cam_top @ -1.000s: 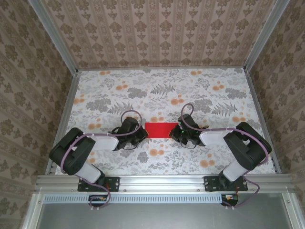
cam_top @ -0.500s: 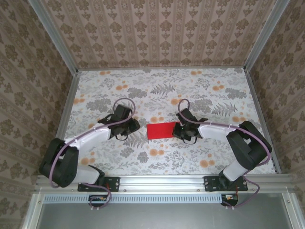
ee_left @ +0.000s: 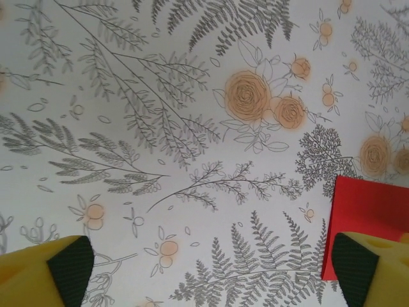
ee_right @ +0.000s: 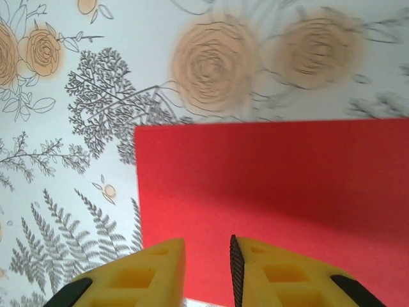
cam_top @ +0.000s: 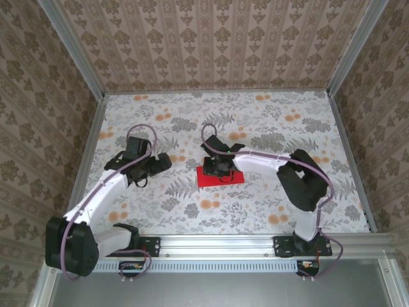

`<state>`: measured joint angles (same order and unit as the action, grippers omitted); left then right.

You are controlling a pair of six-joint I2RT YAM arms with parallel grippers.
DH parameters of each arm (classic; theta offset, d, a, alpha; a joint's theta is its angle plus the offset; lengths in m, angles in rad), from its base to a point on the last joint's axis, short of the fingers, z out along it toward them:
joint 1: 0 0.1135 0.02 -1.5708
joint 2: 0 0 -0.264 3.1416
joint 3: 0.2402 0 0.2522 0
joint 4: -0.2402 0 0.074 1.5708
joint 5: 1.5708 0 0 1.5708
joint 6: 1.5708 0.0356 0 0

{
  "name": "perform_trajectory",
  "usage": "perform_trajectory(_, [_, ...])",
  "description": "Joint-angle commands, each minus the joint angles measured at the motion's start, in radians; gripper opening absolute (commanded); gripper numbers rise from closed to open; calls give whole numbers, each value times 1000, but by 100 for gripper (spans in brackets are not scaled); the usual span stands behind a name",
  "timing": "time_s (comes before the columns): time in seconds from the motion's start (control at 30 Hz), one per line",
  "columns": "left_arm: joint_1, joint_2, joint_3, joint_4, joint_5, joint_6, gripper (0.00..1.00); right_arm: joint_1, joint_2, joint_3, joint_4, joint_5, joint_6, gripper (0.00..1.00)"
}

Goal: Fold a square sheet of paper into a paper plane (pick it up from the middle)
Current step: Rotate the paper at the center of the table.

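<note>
At the left of the floral-print worktop (cam_top: 268, 128), the left fingers (cam_top: 158, 164) are seen spread wide, with nothing between them. In the left wrist view the two yellow left fingers (ee_left: 64, 275) stand at opposite lower corners, with bare print between them. Only the left edge of the bright red, thin sheet of paper (ee_left: 370, 217) is caught, beside the right-hand finger. From these fingers the paper therefore lies to the right, apart and untouched.

The red sheet of paper (cam_top: 238, 180) is found flat on the worktop near its middle, roughly midway between the two arm bases. It is shown as a rectangle, not a square. Its long axis runs left to right, almost parallel to the near edge.

Further right, the right fingers (cam_top: 216, 167) are placed directly over the paper, toward its left half and its far long edge. In the right wrist view the right fingers (ee_right: 268, 272) are parted by only a narrow gap, and nothing is gripped in it. The red paper (ee_right: 287, 179) is spread beneath and ahead of them, its left edge and one corner in sight. Whether the tips rest on the paper cannot be told.

The right arm is judged the nearer by far. Any coming pinch or press is judged to depend on the fingers being set across that left-to-right axis.
</note>
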<state>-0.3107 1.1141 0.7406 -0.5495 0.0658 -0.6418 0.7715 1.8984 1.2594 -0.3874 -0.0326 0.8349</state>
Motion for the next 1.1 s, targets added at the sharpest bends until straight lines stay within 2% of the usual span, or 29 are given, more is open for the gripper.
perform_trajectory(0.0, [16,-64,-31,-35,-16,68,100,17,81,116,-73,39,-22,27])
perform_trajectory(0.2, [42,-89,-49,-52,-8,83,100,41,200,234,-117,26,-34,27])
perform_trajectory(0.37, [54,-76,-50,-50,17,83,100,59,237,241,-144,-25,-64,26])
perform_trajectory(0.53, [64,-76,-56,-37,35,81,100,81,209,160,-223,-116,-196,26])
perform_trajectory(0.73, [66,-75,-69,-2,80,91,100,85,47,-59,-257,-188,-394,26])
perform_trajectory(0.83, [68,-72,-73,14,103,94,100,74,-47,-96,-284,-114,-393,29])
perform_trajectory(0.87, [67,-73,-73,18,111,97,100,67,-78,-109,-279,-74,-360,30])
perform_trajectory(1.0, [65,-82,-95,53,165,109,100,39,-230,-206,-194,81,-153,45])
perform_trajectory(1.07, [63,-80,-105,79,195,115,100,25,-277,-240,-177,169,-68,47])
